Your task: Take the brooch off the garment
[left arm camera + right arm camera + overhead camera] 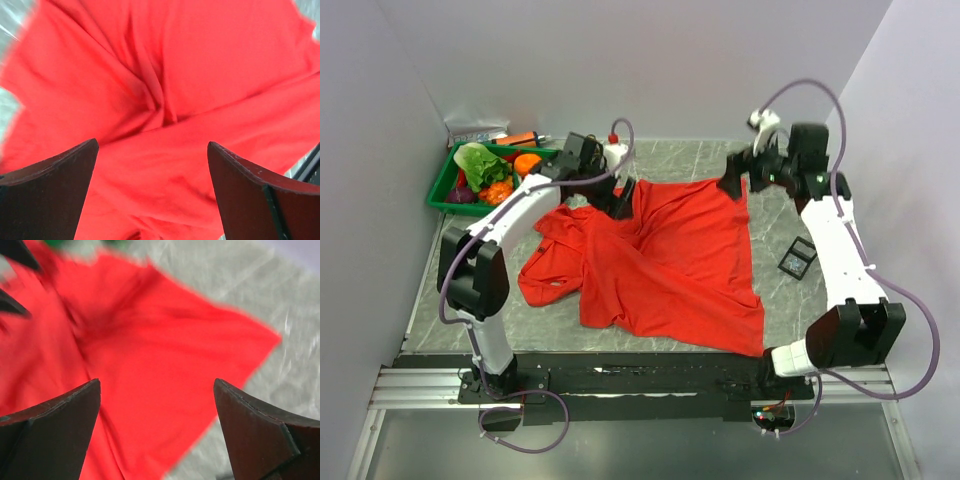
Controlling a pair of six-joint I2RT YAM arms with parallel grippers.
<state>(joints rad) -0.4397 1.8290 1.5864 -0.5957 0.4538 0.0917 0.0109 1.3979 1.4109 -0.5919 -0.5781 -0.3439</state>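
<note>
A gray stone-look table [700, 155] sits between pale walls [650, 60]. A big red shirt [670, 260] lies crumpled in the middle of the picture from above, with its sleeves toward the left.

The job looks like it is at the end. The brooch is a tiny thing, and I cannot see it in any picture. It may be hidden in a fold or be too small to show. But I think it is already off the shirt, and only drawing back my arms is left to do.

The left fingers [617, 200] hang over the top edge of the shirt, near the folds. They are wide apart and hold nothing. The right fingers [732, 183] are at the upper right corner of the shirt. They are wide apart too, with nothing between them.

At the upper left is a green tray [442, 190]. It holds a leafy lettuce [478, 162], some orange pieces [527, 163] and something purple [460, 195]. A flat dark square [798, 258] lies on the table right of the shirt.
</note>
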